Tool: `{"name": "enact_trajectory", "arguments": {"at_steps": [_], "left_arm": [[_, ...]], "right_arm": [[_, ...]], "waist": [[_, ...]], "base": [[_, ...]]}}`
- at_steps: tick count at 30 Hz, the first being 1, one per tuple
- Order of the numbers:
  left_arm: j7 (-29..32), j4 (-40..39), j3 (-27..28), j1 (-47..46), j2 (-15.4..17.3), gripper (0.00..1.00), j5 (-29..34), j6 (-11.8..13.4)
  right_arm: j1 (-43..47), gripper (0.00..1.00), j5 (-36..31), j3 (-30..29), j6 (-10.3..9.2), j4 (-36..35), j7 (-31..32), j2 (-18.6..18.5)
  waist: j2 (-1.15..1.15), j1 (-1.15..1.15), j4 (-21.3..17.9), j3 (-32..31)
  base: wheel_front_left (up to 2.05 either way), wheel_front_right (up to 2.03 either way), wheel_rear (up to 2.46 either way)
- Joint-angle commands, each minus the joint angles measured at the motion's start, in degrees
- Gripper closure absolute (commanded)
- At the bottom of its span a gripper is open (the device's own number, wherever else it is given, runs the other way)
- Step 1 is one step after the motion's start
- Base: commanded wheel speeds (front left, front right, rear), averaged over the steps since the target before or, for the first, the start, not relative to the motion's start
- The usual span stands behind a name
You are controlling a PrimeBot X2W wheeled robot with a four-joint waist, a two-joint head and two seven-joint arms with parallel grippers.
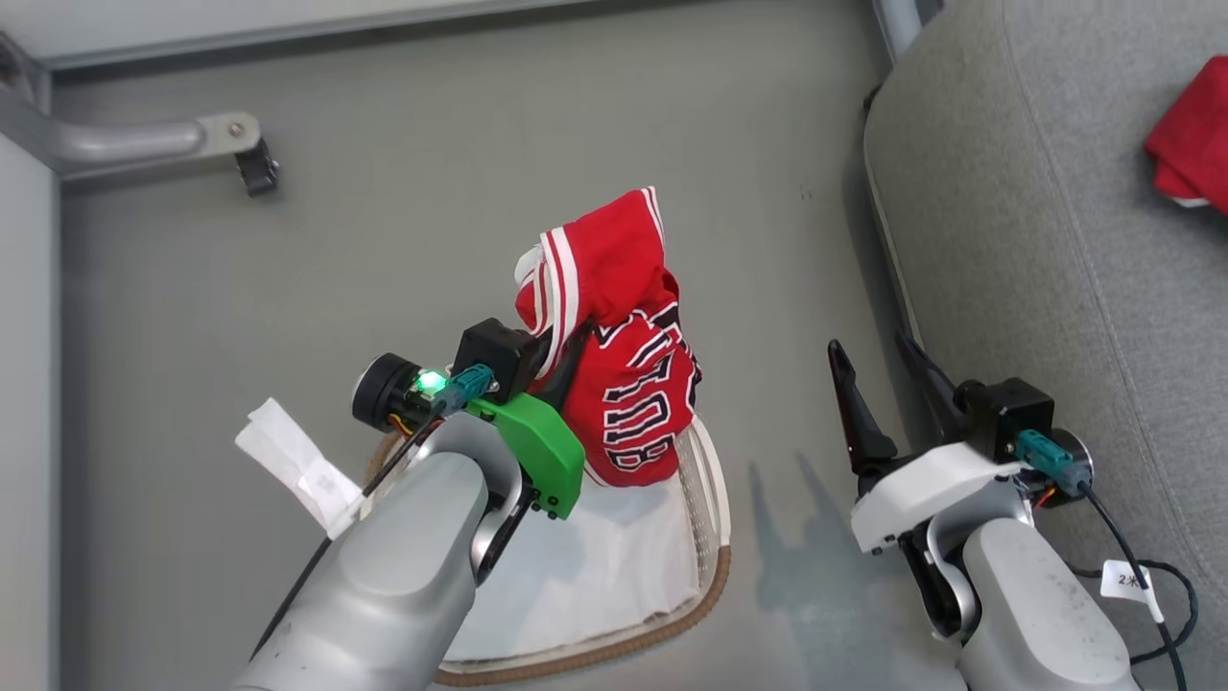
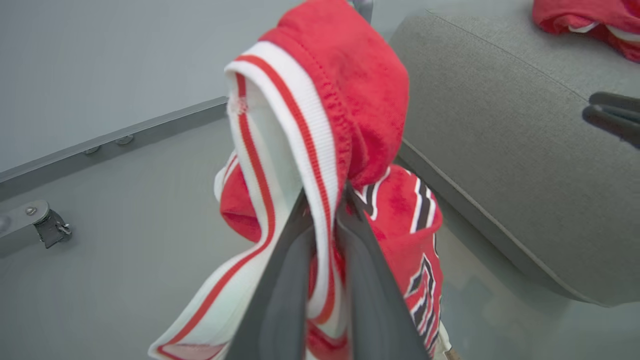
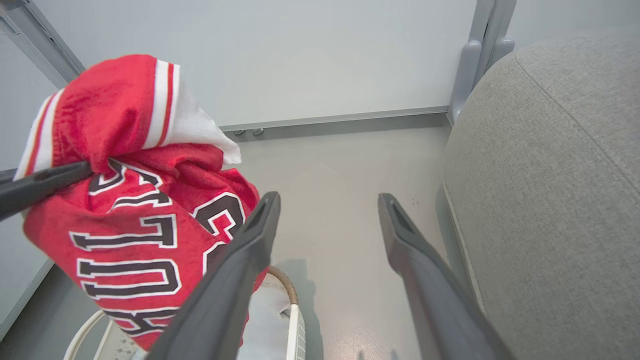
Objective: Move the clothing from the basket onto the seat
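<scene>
My left gripper (image 1: 566, 347) is shut on the clothing, a red jersey (image 1: 624, 384) with black-white lettering and white-striped edges. The jersey hangs bunched over the basket (image 1: 715, 537). In the left wrist view the two fingers pinch the striped hem (image 2: 325, 200) of the jersey (image 2: 360, 100). My right gripper (image 1: 871, 347) stands open and empty between basket and seat (image 1: 1055, 240); its fingers (image 3: 327, 200) frame bare floor, with the jersey (image 3: 135, 225) to their left. A second red garment (image 1: 1194, 134) lies on the seat.
A white liner cloth (image 1: 595, 566) lies in the basket. A white paper tag (image 1: 297, 470) hangs on my left arm's cable, left of the basket. A grey metal frame leg with a caster (image 1: 249, 163) stands at the far left. A black cable (image 1: 1161, 585) trails by my right arm.
</scene>
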Motion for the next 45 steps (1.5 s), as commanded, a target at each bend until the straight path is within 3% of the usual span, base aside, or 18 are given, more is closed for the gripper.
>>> {"name": "enact_trajectory", "arguments": {"at_steps": [1, 21, 31, 36, 45], "left_arm": [[-0.18, -1.67, 1.07, 1.30, 0.07, 1.00, 0.03, 0.32], [-0.20, -26.55, 13.66, 9.34, 0.09, 1.00, 3.19, 1.56], [-0.20, -29.72, 14.67, 10.15, 0.09, 1.00, 3.44, 1.30], [-0.20, -29.91, 14.84, 10.11, 0.09, 1.00, 3.33, 0.97], [-0.20, -29.58, 14.74, 9.29, 0.09, 1.00, 2.71, 0.55]], "right_arm": [[1.44, 0.00, 0.11, -0.05, -0.08, 0.21, -0.27, -0.26], [8.16, 0.00, -0.40, -0.23, -0.08, 0.95, -0.27, -0.25], [7.68, 0.00, 0.26, 0.28, -0.08, 0.25, -0.27, -0.25], [6.03, 0.00, 0.71, 1.62, -0.08, -4.19, -0.27, -0.25], [0.31, 0.00, 0.31, 10.52, -0.08, -12.23, -0.27, -0.25]], "waist": [[0.00, 0.00, 2.40, -4.99], [0.00, 0.00, 2.87, -13.19], [0.00, 0.00, 2.24, -13.04], [0.00, 0.00, 2.10, -12.65], [0.00, 0.00, 2.18, -11.60]], "base": [[0.00, 0.00, 0.00], [0.00, 0.00, 0.00], [0.00, 0.00, 0.00], [0.00, 0.00, 0.00], [0.00, 0.00, 0.00]]}}
